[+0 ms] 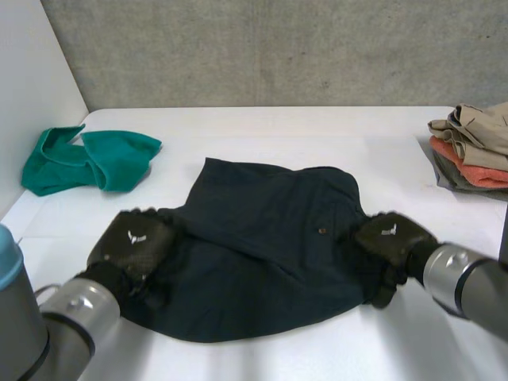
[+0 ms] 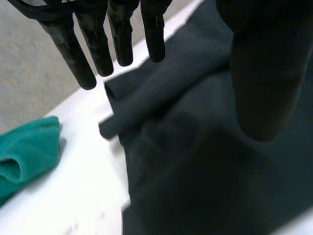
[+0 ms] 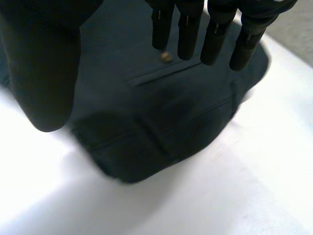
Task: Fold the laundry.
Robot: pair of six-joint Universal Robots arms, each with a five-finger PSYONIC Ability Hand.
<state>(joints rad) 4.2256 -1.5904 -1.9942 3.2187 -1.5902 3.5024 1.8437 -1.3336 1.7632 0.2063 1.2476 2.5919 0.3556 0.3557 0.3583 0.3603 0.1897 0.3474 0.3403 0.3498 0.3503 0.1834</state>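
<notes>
Garment [image 1: 270, 254] centre, betw. L hand [image 1: 131, 242] & R hand [image 1: 393, 236]; cloth [image 1: 87, 159] back-L, stack [image 1: 476, 147] back-R

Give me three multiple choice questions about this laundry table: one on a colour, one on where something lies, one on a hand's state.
1. What colour is the top piece of the stack of clothes? A beige; B green; C white.
2. Where is the green cloth? A on that stack; B at the far left of the table, apart from the dark garment; C on that garment.
3. How is the left hand? A shut on the green cloth; B open, fingers straight, over the dark garment; C clenched, holding nothing.
Answers: 1 A, the uppermost folded piece is beige. 2 B, bare table separates it from the garment. 3 B, the left wrist view shows straight fingers above the garment.
</notes>
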